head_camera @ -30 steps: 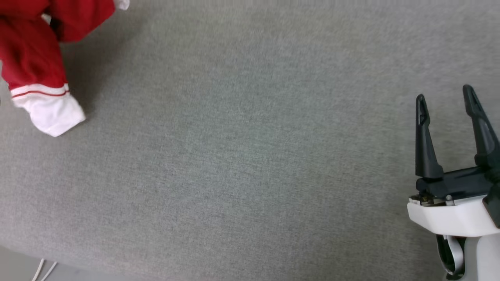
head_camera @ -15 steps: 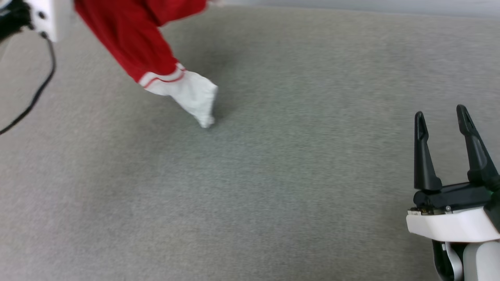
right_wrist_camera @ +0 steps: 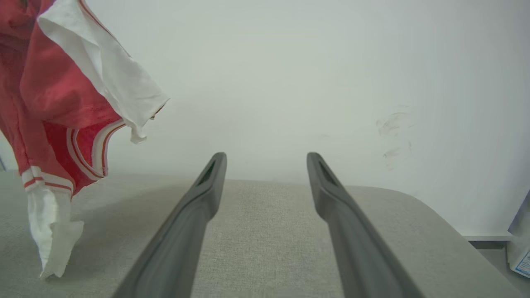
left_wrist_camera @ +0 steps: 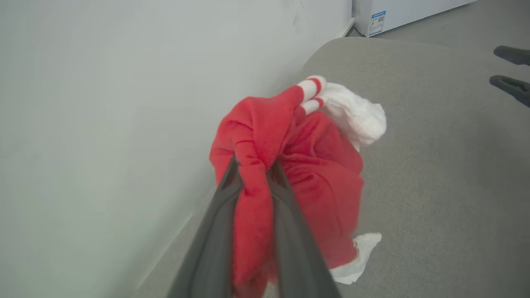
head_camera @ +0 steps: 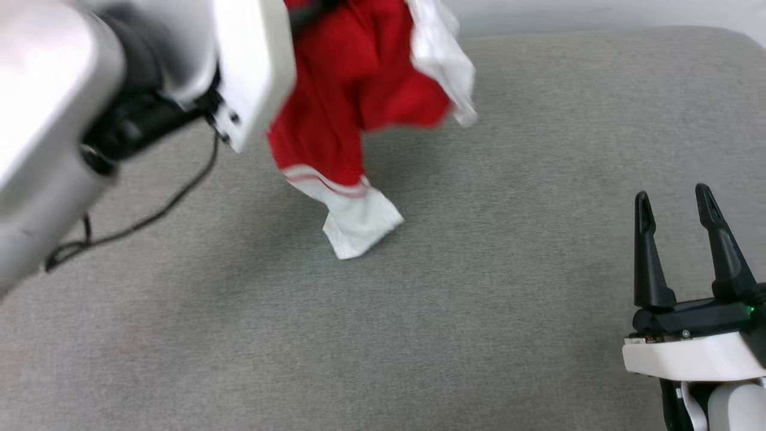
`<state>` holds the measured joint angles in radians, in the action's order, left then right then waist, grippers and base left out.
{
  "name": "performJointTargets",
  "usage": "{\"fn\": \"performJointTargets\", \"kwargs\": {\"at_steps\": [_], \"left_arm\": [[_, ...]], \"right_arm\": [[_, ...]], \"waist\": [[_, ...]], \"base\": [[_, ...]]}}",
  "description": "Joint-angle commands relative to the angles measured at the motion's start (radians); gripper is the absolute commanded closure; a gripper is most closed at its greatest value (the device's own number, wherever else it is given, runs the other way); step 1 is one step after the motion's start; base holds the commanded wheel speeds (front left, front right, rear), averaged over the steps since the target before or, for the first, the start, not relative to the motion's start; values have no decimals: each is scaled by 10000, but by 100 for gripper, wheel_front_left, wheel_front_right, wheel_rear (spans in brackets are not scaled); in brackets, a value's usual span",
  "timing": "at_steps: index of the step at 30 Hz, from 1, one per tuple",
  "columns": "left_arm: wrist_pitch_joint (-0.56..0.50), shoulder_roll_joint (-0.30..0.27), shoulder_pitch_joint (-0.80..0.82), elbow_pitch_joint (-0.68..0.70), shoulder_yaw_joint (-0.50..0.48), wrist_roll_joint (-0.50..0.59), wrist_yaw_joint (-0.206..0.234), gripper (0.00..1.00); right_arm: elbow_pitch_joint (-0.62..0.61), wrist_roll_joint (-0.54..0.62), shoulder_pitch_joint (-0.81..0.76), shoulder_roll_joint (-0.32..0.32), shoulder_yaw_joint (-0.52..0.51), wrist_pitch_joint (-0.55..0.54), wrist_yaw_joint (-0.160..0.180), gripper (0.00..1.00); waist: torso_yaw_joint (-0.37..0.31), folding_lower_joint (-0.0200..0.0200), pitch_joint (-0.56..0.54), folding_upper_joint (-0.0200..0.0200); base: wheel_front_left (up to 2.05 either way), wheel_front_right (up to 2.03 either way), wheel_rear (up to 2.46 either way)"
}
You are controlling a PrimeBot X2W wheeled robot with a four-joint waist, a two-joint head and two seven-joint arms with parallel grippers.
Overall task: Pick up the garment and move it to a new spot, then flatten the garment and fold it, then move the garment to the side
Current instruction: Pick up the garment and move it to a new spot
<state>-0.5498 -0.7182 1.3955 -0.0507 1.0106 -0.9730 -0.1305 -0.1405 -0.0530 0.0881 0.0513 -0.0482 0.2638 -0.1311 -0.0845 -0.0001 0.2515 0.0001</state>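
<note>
Garment (left_wrist_camera: 319,174), bunched and red, hangs from the left claw (left_wrist_camera: 254,163), whose two dark fingers are pinched narrow on a fold of the red cloth. Past the claw's tips the bundle droops toward the grey table (head_camera: 479,329). One white sleeve (head_camera: 359,224) with red-and-white trim is the lowest part, and its end seems to touch the table. A second white sleeve flares from the side of the bundle nearer the right claw (head_camera: 672,196). That claw stands wide with nothing between its fingers, well above the table and well apart from the garment, which hangs ahead of it and off to its left. Beyond both claws rises a pale wall (right_wrist_camera: 331,62).
</note>
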Motion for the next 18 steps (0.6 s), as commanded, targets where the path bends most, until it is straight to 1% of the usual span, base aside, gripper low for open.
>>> {"fn": "performJointTargets", "kwargs": {"at_steps": [1, 7, 12, 15, 18], "left_arm": [[119, 24, -243, 59, 136, -14, 28, 100], [508, 440, -1318, 145, 1135, 61, 28, 100], [862, 1180, -2487, -274, 2220, -106, 28, 100], [729, 1624, -3274, -541, 2617, 98, 27, 100], [229, 1968, -4256, -527, 2697, 340, 27, 100]], "right_arm": [[27, -19, -61, -20, 4, 15, 7, 0], [106, 36, 48, -18, 10, 15, 7, 0], [227, 120, 95, -18, 50, 15, 7, 0], [257, 139, 138, -18, 91, 15, 7, 0], [275, 156, 129, -18, 74, 15, 7, 0]], "waist": [[-151, 1, -1, -1], [-330, 1, 221, -1], [-366, 1, 408, -1], [-410, 1, 491, -1], [-435, 1, 567, -1]], "base": [[0, 0, 0], [0, 0, 0], [0, 0, 0], [0, 0, 0], [0, 0, 0]]}}
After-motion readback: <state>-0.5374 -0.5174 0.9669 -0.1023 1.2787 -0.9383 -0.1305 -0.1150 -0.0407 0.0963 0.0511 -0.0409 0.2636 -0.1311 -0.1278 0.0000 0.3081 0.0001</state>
